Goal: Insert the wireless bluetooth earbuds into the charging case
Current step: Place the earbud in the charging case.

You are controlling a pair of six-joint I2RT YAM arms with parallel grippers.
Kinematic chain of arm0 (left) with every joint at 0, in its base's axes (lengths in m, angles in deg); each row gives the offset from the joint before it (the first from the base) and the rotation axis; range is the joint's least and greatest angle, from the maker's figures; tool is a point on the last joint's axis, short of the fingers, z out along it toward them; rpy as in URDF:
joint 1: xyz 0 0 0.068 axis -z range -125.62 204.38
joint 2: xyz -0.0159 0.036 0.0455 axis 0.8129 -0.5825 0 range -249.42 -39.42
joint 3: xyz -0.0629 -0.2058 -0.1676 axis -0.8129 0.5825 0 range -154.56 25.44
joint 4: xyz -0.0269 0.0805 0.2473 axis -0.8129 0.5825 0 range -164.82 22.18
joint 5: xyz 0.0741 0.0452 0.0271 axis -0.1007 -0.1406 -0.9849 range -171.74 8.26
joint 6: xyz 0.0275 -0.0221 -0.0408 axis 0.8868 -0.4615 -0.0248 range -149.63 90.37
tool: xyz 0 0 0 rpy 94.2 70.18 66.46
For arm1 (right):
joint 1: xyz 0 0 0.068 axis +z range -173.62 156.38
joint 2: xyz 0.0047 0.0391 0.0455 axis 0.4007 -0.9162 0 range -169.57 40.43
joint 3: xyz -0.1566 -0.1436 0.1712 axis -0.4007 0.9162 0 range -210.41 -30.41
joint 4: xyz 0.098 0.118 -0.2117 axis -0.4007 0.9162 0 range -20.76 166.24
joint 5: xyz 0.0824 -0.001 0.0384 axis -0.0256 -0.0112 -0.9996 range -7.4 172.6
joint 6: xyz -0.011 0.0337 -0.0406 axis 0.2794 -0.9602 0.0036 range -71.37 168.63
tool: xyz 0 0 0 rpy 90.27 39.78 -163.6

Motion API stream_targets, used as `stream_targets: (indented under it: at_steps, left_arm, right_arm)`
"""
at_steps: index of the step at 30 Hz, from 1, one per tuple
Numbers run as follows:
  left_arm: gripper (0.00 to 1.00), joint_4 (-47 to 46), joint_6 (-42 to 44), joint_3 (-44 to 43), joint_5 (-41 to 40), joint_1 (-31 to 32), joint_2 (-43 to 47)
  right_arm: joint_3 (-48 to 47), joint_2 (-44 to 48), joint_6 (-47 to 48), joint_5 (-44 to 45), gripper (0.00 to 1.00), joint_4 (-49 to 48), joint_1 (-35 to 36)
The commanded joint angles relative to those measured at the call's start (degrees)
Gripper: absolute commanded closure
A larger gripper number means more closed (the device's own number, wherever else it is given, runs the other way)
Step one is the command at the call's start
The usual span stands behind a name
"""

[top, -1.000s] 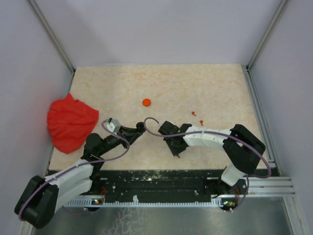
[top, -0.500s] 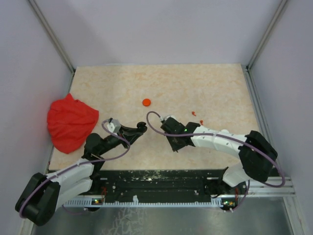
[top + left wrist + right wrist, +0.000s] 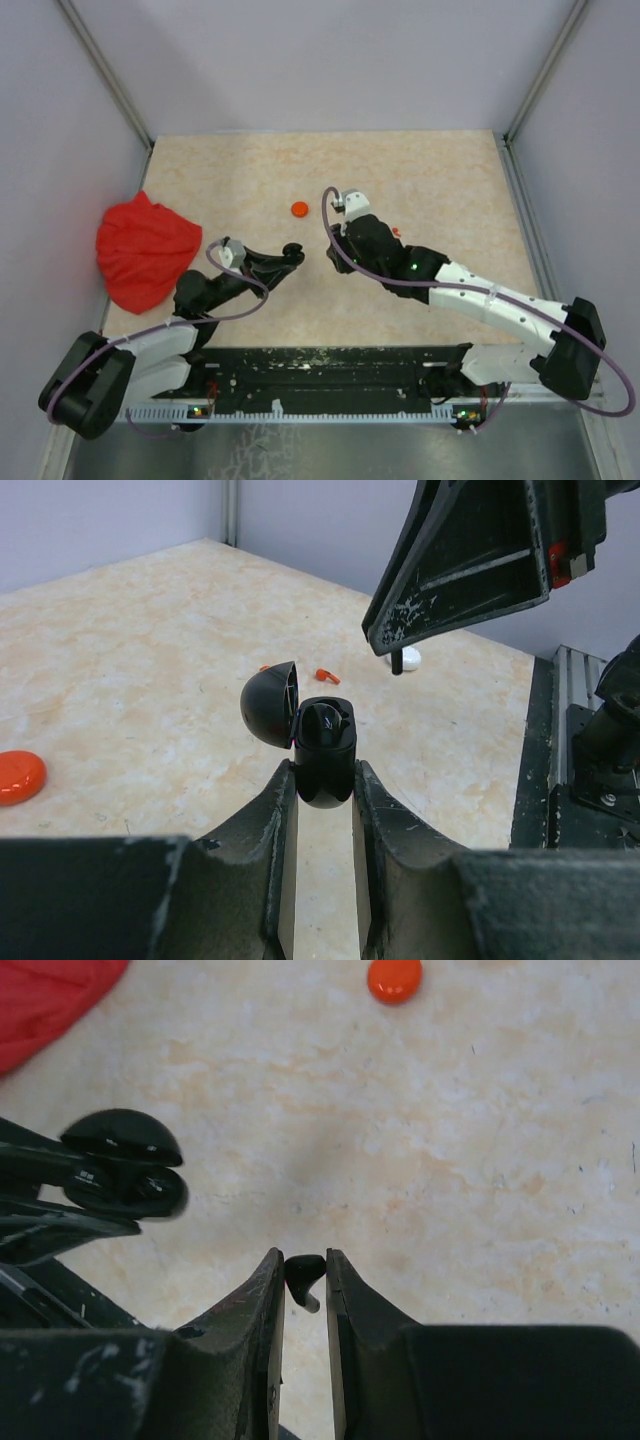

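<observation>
We have both halves of the job in the air. The left pincer (image 3: 323, 777) is clamped on the lower body of the black case (image 3: 325, 752), which stands upright between its fingers with the lid (image 3: 268, 702) swung back on its left side and the mouth facing up. The right pincer (image 3: 303, 1258) is closed on a black earbud (image 3: 303, 1269), pinching the head so that the thin stem pokes out below the fingertips.

What the next move turns on is the offset between these two. From the left wrist, the earbud stem hangs above the case mouth, off to the right and farther away, not yet over it. From the right wrist, the case sits up and to the left of the fingertips, clear of them. From above, the two pincers are near each other over the middle of the counter (image 3: 440, 180), a gap between them, with the right one nearer the earbud's target only in the sense that it carries the piece.

We judge that the right arm must shift toward the left arm, then lower stem-first into a well. We cannot tell whether either well is already filled.

Elsewhere, an orange bud (image 3: 326, 675) and a round white thing (image 3: 410, 658) lie on the counter beyond the case, an orange disc (image 3: 299, 208) sits farther back, and a red cloth (image 3: 145, 250) lies at the left edge.
</observation>
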Motion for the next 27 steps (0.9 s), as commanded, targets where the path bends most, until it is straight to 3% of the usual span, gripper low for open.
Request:
stream_targets:
  at_steps: [1, 11, 27]
  left_arm:
    - [0.99, -8.9, -1.9, -1.5, 1.8, -0.3, -1.9]
    - [0.99, -15.2, -1.4, -2.9, 5.9, -0.2, -5.0]
    - [0.99, -17.9, -2.5, -3.6, 5.2, -0.2, -5.0]
  right_arm:
    - [-1.7, 3.3, 3.0, 3.1, 0.83, -12.6, 3.0]
    - [2.2, 4.4, 5.3, 3.1, 0.83, -29.2, 7.1]
    - [4.8, 3.4, 3.5, -3.2, 0.84, -32.9, 8.0]
